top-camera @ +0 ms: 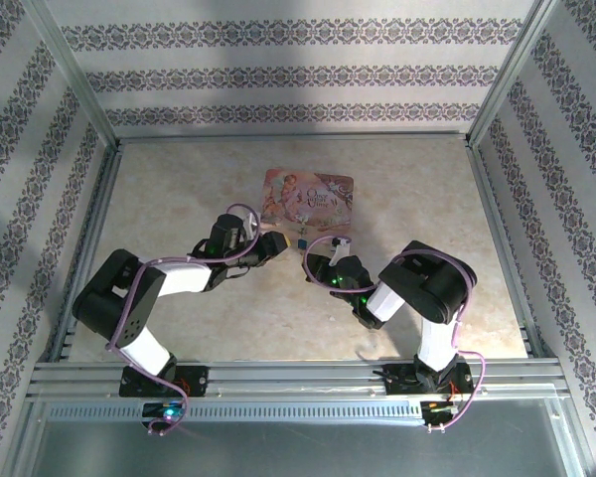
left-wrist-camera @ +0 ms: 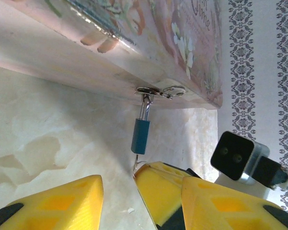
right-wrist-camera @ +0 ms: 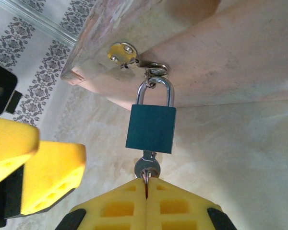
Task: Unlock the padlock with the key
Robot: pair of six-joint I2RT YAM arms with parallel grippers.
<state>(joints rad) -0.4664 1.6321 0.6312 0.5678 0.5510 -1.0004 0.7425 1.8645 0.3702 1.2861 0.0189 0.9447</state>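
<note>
A small blue padlock hangs by its silvery shackle from the hasp on the pink tin's front. The key is inserted in the padlock's underside. My right gripper is shut just below the key head, pinching the key's ring between its yellow fingertips. In the left wrist view the padlock is edge-on, with the key a thin sliver beneath it. My left gripper is open and rolled on its side beside the right gripper's fingers, holding nothing. From above, the left gripper and right gripper flank the padlock.
The pink illustrated tin lies at the middle back of the beige table. Patterned walls and metal frame rails enclose the table. The right wrist's black camera is close to my left fingers.
</note>
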